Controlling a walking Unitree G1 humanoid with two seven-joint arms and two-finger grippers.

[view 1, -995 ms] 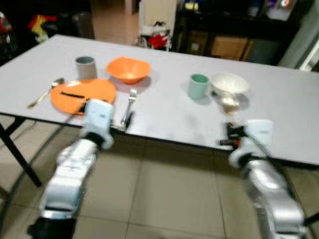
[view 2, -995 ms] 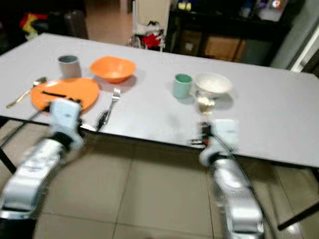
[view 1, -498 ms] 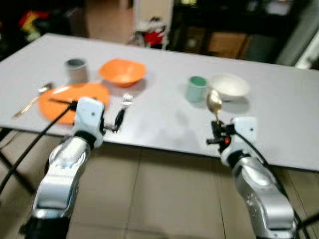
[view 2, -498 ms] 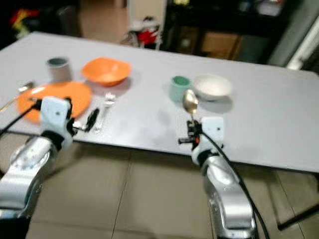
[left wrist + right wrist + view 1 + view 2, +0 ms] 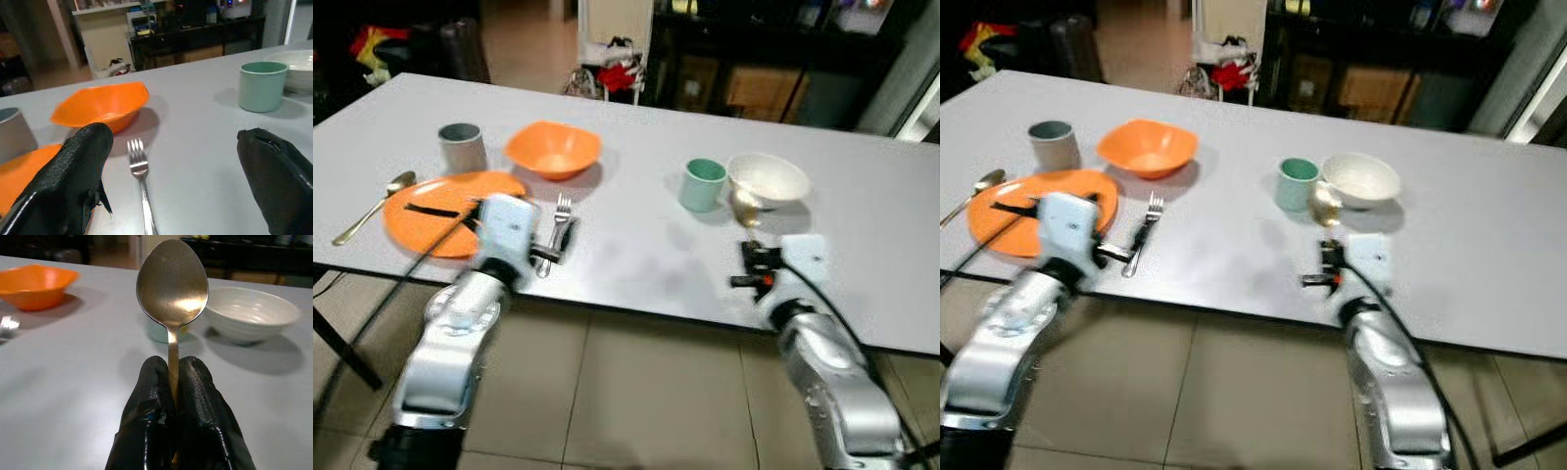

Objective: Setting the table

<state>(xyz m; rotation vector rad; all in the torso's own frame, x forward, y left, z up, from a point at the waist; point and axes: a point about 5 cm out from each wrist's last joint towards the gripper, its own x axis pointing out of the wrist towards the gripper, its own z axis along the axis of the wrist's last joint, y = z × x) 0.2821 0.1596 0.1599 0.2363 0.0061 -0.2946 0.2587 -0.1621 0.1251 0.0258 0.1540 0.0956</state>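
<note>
Metal, thin and stiff, the spoon [image 5: 172, 298] stands upright in the right end effector [image 5: 172, 396], whose 2 black fingers [image 5: 198, 382] are pressed together on the lower handle, above the near edge of the tabletop [image 5: 636, 245]. I judge it light and hard but smooth, so it could slip or turn between the pads; a hold low on the flat handle, as now, looks the safest place.

Near the tabletop edge on the robot's left, the left end effector [image 5: 176, 161] is spread wide and holds nothing, with the fork [image 5: 139, 171] lying between its fingers. Beside it is the orange plate [image 5: 450, 201] with a second spoon [image 5: 372, 206] at its outer side. Farther back stand the grey cup [image 5: 460, 147], the orange bowl [image 5: 553, 149], the green cup [image 5: 702, 184] and the white bowl [image 5: 767, 179].

The right wrist view shows the pinch on the handle clearly, where the head views give only a small blurred bowl of the spoon. The head views show the whole layout.
</note>
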